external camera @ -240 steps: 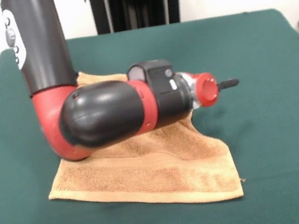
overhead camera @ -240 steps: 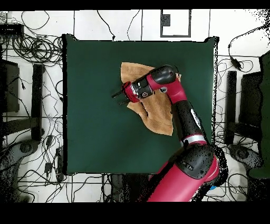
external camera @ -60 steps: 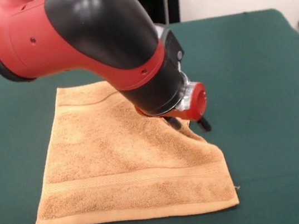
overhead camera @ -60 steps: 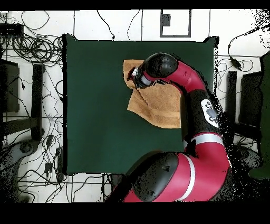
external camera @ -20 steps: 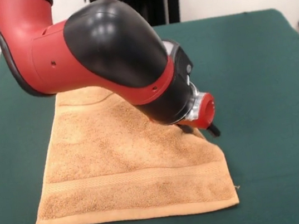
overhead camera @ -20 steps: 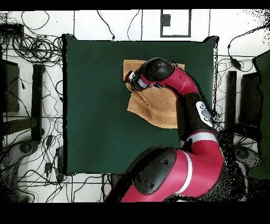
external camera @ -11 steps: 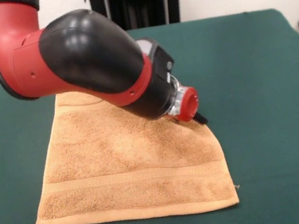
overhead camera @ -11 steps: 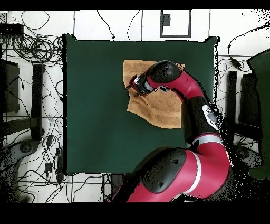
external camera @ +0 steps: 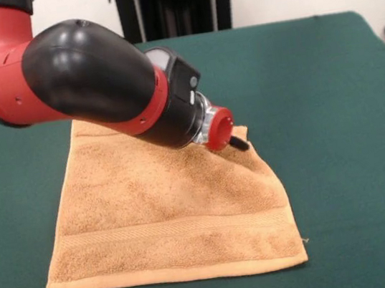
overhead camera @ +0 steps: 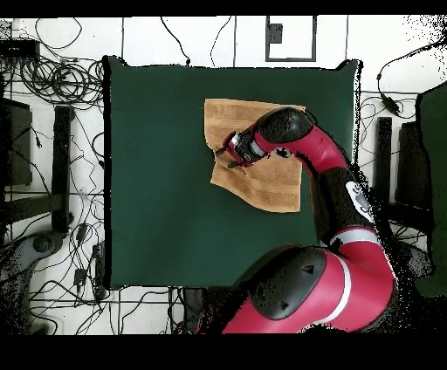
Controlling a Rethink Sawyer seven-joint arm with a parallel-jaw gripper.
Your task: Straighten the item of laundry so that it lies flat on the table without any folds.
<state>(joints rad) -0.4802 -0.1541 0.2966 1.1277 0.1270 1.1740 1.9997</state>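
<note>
Across the dark green table [external camera: 330,94], from about the centre toward 7 o'clock in the front view, the tan-orange towel [external camera: 153,222] is being spread, and it is lying mostly open, with its near hem and woven band running straight along the front. Its far right corner, at roughly 1 o'clock of the cloth, is being kept pulled inward, so that the right edge is slanting instead of running square, and a low ridge is showing there; in the overhead view the same towel [overhead camera: 262,174] is appearing as an uneven shape with one side cut diagonally. That corner is judged to be the part still needing work. For the step to be done well, the cloth at that corner is best being drawn outward and away from the towel's middle, low over the table, with the pull kept gentle so that the flat front part is not being dragged along; release is best being delayed until the corner is lying square with the near one. The red and black arm [external camera: 74,82] is reaching across the towel from the left, hiding its far left part. The gripper [external camera: 239,143] is being held right at the raised corner, touching or just above it; its tips are spread, not pinching the cloth, as the overhead view shows.
</note>
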